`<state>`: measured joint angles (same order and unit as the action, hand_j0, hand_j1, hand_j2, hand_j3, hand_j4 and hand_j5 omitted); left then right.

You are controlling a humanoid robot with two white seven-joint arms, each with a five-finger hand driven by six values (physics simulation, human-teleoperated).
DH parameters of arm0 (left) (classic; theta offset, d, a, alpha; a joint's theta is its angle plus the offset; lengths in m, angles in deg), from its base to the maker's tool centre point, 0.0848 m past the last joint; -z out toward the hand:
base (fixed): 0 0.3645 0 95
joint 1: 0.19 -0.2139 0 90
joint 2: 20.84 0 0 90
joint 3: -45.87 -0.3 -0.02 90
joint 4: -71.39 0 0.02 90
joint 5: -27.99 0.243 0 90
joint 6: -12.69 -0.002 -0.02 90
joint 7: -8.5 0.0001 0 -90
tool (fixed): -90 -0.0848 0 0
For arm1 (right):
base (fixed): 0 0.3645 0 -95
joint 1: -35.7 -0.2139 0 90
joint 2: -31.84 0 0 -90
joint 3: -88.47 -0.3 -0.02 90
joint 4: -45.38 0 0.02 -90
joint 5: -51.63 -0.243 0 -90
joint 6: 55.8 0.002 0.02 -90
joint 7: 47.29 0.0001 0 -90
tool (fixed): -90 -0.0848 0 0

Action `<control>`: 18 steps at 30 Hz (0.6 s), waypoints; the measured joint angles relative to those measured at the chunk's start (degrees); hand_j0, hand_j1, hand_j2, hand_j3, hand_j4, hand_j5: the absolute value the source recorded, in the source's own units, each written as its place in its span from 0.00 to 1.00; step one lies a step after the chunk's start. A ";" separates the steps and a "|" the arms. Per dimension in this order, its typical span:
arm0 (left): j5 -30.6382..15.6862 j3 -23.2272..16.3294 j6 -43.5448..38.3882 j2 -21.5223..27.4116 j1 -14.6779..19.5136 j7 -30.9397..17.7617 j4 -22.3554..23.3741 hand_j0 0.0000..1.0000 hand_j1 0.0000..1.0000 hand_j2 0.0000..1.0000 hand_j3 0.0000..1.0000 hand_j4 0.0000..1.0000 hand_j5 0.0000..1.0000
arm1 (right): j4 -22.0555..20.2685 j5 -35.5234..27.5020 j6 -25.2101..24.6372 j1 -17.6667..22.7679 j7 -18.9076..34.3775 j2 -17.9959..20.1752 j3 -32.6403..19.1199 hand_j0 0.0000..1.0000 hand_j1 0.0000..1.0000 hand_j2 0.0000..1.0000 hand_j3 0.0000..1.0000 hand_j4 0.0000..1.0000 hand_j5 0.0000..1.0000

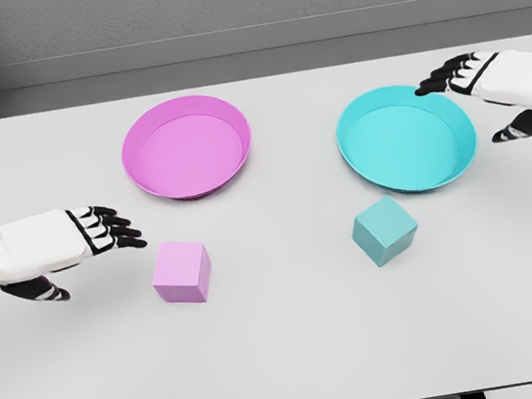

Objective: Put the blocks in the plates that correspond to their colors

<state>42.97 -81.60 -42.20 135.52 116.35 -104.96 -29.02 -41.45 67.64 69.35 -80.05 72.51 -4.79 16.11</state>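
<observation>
head view: a white table carries a pink plate at upper left and a teal plate at upper right, both without blocks. the pink block sits on the table in front of the pink plate; the teal block, turned at an angle, sits in front of the teal plate. the left hand hovers just left of the pink block, fingers stretched out, grasping nothing. the right hand hangs at the teal plate's far right rim, fingers loose, holding nothing
</observation>
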 measured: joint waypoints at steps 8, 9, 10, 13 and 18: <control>1.05 -2.86 -0.01 -1.35 6.68 -0.43 -0.34 1.00 1.00 1.00 1.00 1.00 1.00 | -0.25 0.53 0.01 1.31 0.13 0.04 -1.07 1.00 1.00 1.00 1.00 1.00 1.00; 1.11 -3.24 -0.02 -1.75 7.47 -0.62 -0.38 1.00 1.00 1.00 1.00 1.00 1.00 | -0.94 1.26 0.04 3.86 0.38 0.00 -1.13 1.00 1.00 1.00 1.00 1.00 1.00; 1.20 -3.52 -0.01 -2.32 7.56 -0.75 -0.41 1.00 1.00 1.00 1.00 1.00 1.00 | -2.26 2.42 0.04 4.66 0.76 -0.07 -1.14 1.00 1.00 1.00 1.00 1.00 1.00; 3.15 -4.59 0.00 -4.34 7.65 -1.00 -0.28 1.00 1.00 1.00 1.00 1.00 1.00 | -6.37 5.64 0.00 4.75 1.39 -0.35 -0.14 1.00 1.00 1.00 1.00 1.00 1.00; 7.76 -5.28 -0.01 -8.28 10.63 -4.98 -0.43 1.00 1.00 1.00 1.00 1.00 1.00 | -10.25 7.32 0.00 4.39 1.74 -0.47 4.61 1.00 1.00 1.00 1.00 1.00 1.00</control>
<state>50.73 -86.88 -42.21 127.24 126.98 -109.95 -29.45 -51.70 74.96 69.34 -75.66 74.25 -5.26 20.72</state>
